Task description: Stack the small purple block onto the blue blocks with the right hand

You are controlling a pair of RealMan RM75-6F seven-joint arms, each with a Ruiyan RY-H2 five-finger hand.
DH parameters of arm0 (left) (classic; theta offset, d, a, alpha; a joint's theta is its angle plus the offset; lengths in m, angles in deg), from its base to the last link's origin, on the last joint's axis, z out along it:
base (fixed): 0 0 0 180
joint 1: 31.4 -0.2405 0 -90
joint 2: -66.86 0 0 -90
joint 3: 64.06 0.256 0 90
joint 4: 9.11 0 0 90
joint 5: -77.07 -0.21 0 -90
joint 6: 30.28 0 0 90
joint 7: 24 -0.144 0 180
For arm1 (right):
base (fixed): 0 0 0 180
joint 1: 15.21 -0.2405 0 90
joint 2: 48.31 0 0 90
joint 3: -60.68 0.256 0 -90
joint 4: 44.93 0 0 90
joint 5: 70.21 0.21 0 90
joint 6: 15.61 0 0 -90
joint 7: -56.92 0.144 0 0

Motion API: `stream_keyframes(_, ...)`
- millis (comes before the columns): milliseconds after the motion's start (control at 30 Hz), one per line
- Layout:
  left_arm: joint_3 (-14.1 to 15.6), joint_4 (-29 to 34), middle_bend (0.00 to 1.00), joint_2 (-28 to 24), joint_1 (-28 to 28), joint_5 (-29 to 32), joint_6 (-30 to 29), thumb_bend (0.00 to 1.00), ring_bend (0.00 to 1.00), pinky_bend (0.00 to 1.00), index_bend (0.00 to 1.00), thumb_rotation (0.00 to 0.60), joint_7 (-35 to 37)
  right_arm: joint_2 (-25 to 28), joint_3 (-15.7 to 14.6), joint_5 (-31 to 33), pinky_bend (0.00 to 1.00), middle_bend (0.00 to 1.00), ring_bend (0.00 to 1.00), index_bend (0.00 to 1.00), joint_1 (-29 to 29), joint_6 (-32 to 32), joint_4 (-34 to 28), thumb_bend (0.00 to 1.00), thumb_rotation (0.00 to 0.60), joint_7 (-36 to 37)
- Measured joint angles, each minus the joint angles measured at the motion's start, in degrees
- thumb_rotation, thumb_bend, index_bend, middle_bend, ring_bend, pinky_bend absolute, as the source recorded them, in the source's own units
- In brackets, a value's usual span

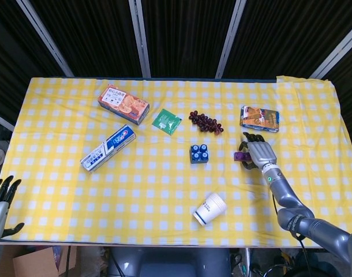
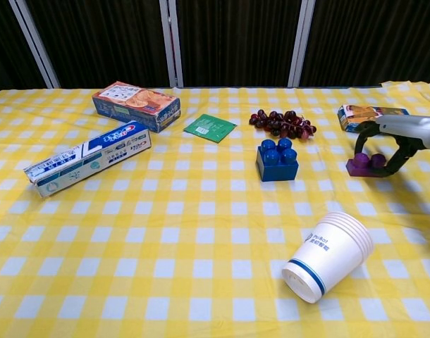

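Right hand (image 2: 402, 137), fingers arched around the purple block (image 2: 365, 165) on the surface; blue blocks (image 2: 277, 160) lie leftward.

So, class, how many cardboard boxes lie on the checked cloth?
3: the biscuit box at back left, the toothpaste box lying in front of it, and the snack box at back right, behind the right hand.

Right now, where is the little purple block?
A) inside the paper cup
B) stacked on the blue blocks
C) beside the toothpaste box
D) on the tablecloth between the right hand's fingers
D: the small purple block sits on the cloth with the right hand curled around it, apart from the blue blocks.
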Motion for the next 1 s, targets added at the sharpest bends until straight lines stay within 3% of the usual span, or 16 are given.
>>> stream_keyframes(400,0.06,0.03,0.0,0.03,0.23,0.33,0.34,0.0,0.0,0.04,0.06,0.6,-0.05,0.03,0.03,0.17,0.0,0.0,0.0,0.48,-0.39,-0.31,-0.01,0.41,0.6,-0.13)
stream_keyframes(1000,0.56,0.52,0.0,-0.76,-0.07,-1.0,-0.27,0.0,0.0,0.04,0.06,0.6,1.35,1.46,-0.43,0.44,0.0,0.0,0.0,0.48,-0.04,-2.26,-3.16,0.41,0.6,-2.07)
